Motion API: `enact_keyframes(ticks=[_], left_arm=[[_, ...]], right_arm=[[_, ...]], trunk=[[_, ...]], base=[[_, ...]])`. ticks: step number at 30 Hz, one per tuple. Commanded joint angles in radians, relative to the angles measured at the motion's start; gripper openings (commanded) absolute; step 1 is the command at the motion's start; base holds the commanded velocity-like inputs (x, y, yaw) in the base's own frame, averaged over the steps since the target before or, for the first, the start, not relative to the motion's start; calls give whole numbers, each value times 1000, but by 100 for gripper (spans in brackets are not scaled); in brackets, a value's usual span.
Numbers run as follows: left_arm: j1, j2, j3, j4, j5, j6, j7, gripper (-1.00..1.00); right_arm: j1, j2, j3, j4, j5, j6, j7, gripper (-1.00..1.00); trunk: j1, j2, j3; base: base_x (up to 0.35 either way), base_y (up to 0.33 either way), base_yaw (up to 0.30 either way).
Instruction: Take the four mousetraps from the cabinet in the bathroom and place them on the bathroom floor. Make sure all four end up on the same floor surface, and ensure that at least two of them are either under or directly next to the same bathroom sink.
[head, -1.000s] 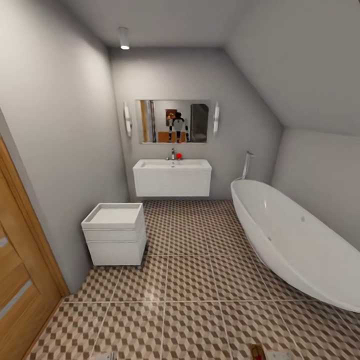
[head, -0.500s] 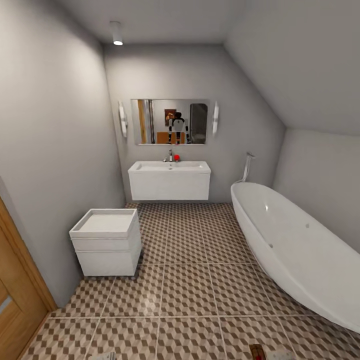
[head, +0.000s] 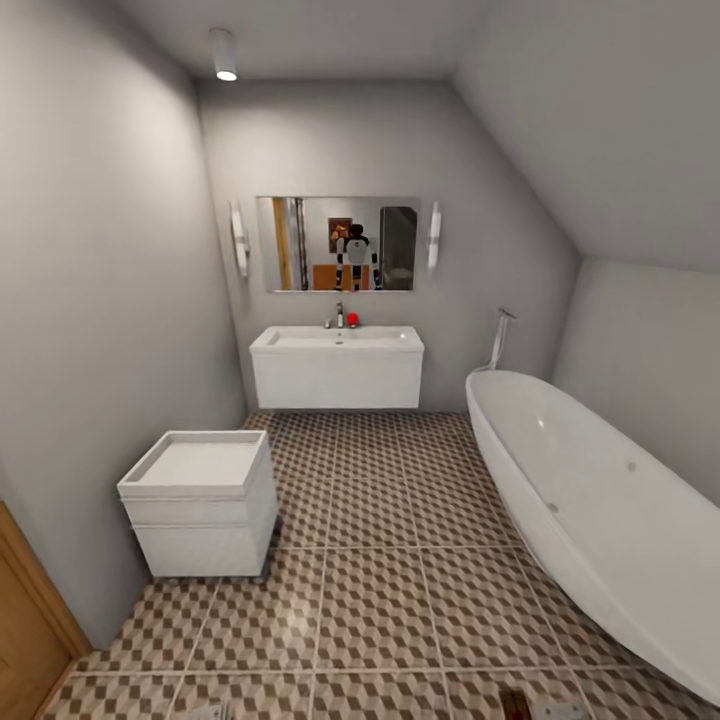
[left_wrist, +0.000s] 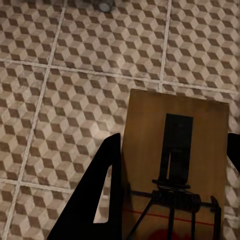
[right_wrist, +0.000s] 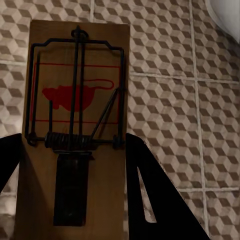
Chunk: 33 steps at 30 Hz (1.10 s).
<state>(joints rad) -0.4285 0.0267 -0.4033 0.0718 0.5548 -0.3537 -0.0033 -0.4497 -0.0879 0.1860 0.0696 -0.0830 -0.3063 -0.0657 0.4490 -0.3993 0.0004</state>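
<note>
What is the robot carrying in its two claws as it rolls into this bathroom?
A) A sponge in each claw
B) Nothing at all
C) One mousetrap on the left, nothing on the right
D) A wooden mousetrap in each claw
D: the left wrist view shows a wooden mousetrap between the left claw's dark fingers, and the right wrist view shows another mousetrap in the right claw, both above the cube-patterned floor.

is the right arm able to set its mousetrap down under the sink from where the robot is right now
Probably not yet. The right gripper holds a mousetrap over the floor tiles near the robot, while the sink hangs on the far wall, several tiles ahead. The floor between looks open, so driving closer should work.
</note>
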Motion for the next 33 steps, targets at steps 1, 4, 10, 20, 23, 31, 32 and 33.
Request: enact_keyframes(ticks=[1, 4, 10, 20, 23, 31, 32, 33], left_arm=[[-1, -1, -8, 3, 2, -5, 3, -100], [-1, -1, -8, 3, 2, -5, 3, -100], [-1, -1, -8, 3, 2, -5, 3, -100], [-1, -1, -8, 3, 2, -5, 3, -100], [-1, -1, -8, 3, 2, -5, 3, -100], [-1, -1, -8, 3, 2, -5, 3, -100], [-1, -1, -8, 3, 2, -5, 3, -100], [-1, -1, -8, 3, 2, -5, 3, -100]], right_arm=[[-1, 0, 9, 4, -12, -7, 3, -100], [-1, 0, 9, 4, -12, -7, 3, -100], [-1, 0, 9, 4, -12, -7, 3, -100], [-1, 1, 9, 4, -12, -7, 3, -100], [-1, 1, 9, 4, -12, -7, 3, -100], [-1, 2, 9, 4, -12, -7, 4, -100], [-1, 2, 9, 4, -12, -7, 4, -100], [-1, 2, 9, 4, -12, -7, 4, -100]], trunk=[[1, -1, 0], [1, -1, 0], [1, -1, 0], [1, -1, 0], [1, -1, 0], [1, -1, 0], [1, -1, 0], [1, -1, 0]], base=[[327, -80, 0], [327, -92, 0], [327, -148, 0], [327, -160, 0], [327, -160, 0], [327, -160, 0], [327, -157, 0], [327, -140, 0]])
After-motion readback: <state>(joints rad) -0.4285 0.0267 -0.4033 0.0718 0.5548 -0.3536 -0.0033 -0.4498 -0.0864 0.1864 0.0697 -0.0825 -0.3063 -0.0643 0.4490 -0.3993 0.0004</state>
